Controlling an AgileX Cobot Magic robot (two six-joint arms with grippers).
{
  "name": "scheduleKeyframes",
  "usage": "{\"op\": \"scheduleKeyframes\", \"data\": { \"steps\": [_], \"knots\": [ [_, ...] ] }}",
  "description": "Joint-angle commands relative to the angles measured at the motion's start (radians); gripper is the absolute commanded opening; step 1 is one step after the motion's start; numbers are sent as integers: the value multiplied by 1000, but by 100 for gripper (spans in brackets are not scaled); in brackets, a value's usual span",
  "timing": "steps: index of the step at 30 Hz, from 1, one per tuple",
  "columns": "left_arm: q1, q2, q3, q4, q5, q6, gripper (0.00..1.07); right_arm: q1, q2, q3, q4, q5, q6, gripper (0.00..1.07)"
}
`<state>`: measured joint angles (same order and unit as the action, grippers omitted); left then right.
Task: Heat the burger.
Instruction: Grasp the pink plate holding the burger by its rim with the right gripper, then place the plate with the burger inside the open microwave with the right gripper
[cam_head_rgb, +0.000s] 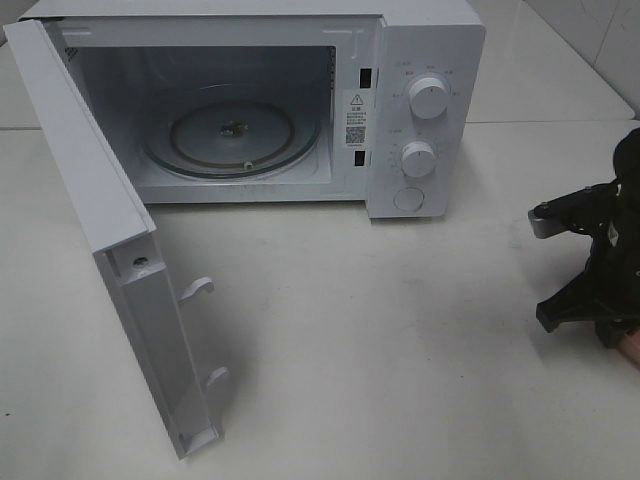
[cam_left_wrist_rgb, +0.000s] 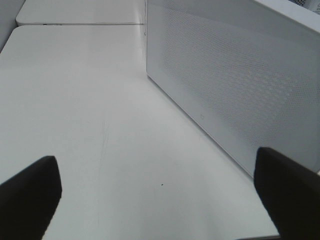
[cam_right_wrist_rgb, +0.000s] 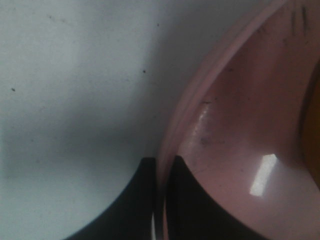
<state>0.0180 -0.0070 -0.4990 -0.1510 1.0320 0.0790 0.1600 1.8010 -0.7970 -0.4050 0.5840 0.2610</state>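
In the right wrist view my right gripper (cam_right_wrist_rgb: 161, 172) is shut on the rim of the round pink plate (cam_right_wrist_rgb: 235, 150), one dark finger (cam_right_wrist_rgb: 132, 200) outside the rim and the other inside. A brown sliver at that view's edge looks like the burger (cam_right_wrist_rgb: 314, 125); the rest of it is out of view. From above, the right arm (cam_head_rgb: 600, 260) stands at the table's right edge with a bit of the pink plate (cam_head_rgb: 630, 347) under it. My left gripper (cam_left_wrist_rgb: 160, 200) is open and holds nothing, low over the table beside the microwave's perforated wall (cam_left_wrist_rgb: 240, 85).
The white microwave (cam_head_rgb: 425, 110) stands at the back. Its door (cam_head_rgb: 110, 250) swings wide open to the left, and the glass turntable (cam_head_rgb: 230, 135) inside carries nothing. Bare white tabletop (cam_head_rgb: 380, 340) lies between the microwave and the right arm.
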Motion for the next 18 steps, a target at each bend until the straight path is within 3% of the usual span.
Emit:
{"op": "scheduleKeyframes", "data": {
  "steps": [1, 8, 18],
  "knots": [
    [-4, -20, 3, -2, -4, -8, 101, 28, 3, 4, -24, 29, 56, 0],
    [-4, -20, 3, -2, -4, -8, 101, 103, -27, 4, -127, 100, 155, 0],
    [-4, -20, 3, -2, -4, -8, 101, 129, -112, 5, -181, 177, 187, 0]
  ]
}}
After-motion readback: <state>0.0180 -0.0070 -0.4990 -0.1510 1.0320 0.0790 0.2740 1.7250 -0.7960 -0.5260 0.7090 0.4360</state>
